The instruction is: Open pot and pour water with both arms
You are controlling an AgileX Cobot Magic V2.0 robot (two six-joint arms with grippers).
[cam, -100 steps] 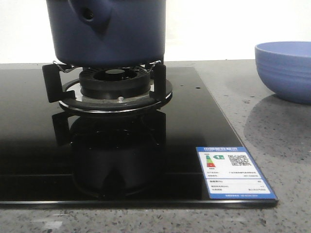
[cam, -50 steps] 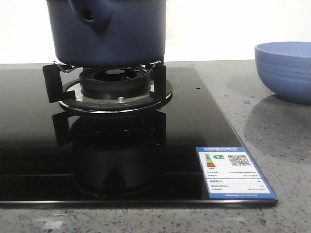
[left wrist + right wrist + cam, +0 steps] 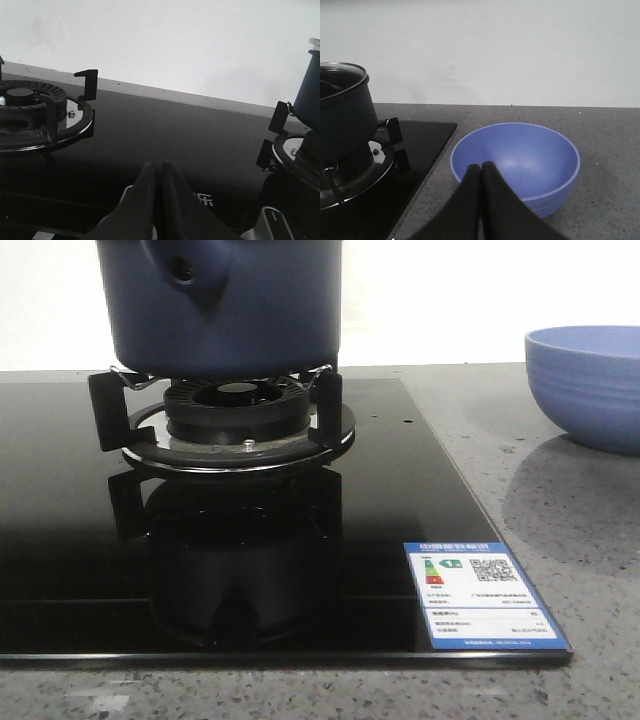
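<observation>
The dark navy pot (image 3: 230,305) stands on the burner grate (image 3: 235,420) of the black glass stove, its stub handle (image 3: 185,270) pointing toward me. In the right wrist view the pot (image 3: 342,120) shows a glass lid (image 3: 340,75) on top. A sliver of the pot (image 3: 309,95) shows in the left wrist view. My left gripper (image 3: 159,165) is shut and empty above the glass between the two burners. My right gripper (image 3: 481,167) is shut and empty, in front of the light blue bowl (image 3: 517,162). Neither gripper shows in the front view.
The light blue ribbed bowl (image 3: 585,385) sits on the grey speckled counter right of the stove. A second burner (image 3: 35,110) without a pot lies left of the pot's burner. An energy label (image 3: 480,595) is stuck on the stove's front right corner. A white wall stands behind.
</observation>
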